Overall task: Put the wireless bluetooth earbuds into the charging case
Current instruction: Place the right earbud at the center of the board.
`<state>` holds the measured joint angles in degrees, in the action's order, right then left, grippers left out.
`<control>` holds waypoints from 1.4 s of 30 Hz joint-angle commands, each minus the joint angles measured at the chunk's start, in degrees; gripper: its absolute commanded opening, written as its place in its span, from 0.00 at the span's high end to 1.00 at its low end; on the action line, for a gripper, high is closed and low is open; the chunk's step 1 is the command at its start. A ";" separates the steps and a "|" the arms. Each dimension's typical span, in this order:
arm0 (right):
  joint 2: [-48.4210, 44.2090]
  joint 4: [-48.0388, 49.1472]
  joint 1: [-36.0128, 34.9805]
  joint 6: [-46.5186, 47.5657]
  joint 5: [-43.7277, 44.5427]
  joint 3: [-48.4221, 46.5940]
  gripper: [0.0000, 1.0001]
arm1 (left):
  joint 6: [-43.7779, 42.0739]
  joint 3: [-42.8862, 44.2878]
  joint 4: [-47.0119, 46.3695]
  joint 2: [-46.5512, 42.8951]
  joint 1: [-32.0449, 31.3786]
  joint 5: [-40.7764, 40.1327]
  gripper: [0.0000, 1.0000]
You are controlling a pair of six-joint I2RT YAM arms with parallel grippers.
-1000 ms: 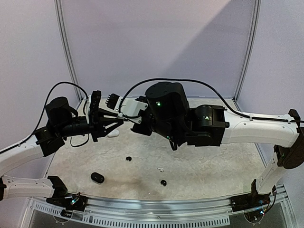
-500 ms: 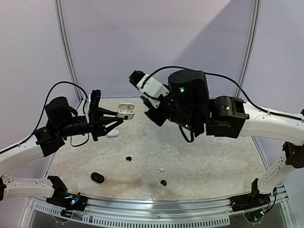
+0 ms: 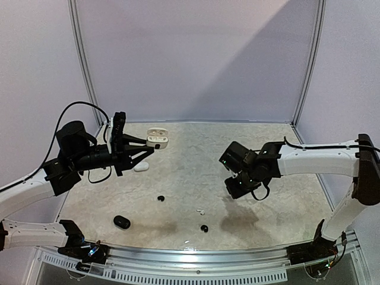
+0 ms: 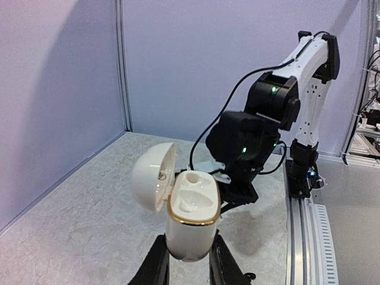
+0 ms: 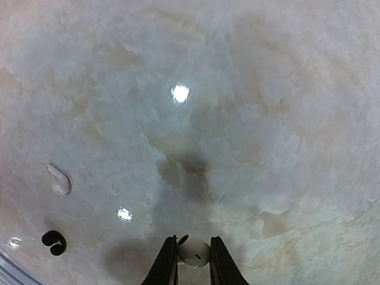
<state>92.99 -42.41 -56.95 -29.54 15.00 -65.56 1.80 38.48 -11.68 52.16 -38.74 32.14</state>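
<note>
The left fingers (image 4: 155, 266) are clenched on the body of the white charging case (image 4: 190, 222), holding it off the desk (image 3: 285, 208) with its lid swung open. The right fingers (image 5: 168, 261) pinch a white earbud (image 5: 193, 252) low over the desk, well apart from the case (a second white earbud (image 5: 59, 180) and a black earbud (image 5: 53, 242) lie loose nearby). The step in hand looks like the carry. Next, the held bud needs setting down on the desk, then gripping anew.
</note>
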 commanded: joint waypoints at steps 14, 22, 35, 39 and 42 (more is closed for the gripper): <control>15.47 -0.91 0.35 -4.40 -12.62 -0.54 0.82 | -0.70 0.28 -1.21 -0.38 -0.58 0.10 1.00; 15.76 -3.86 0.40 -2.54 -10.62 -4.45 0.51 | -0.92 0.52 -1.27 -0.02 -0.55 0.06 1.00; -5.66 15.54 -0.44 11.15 -3.07 -10.67 0.01 | 2.70 1.60 -8.31 1.30 -0.20 3.12 1.00; -14.90 39.28 -1.39 18.11 -15.21 -4.16 0.08 | 8.36 1.88 -17.71 4.02 -0.11 4.81 1.00; -14.89 46.41 -2.44 22.54 -24.79 -5.66 0.12 | 15.15 3.36 -24.00 6.25 -0.04 5.69 1.00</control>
<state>77.38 -14.55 -57.82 -15.25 3.90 -71.92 8.16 39.20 -24.27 56.07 -38.74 35.68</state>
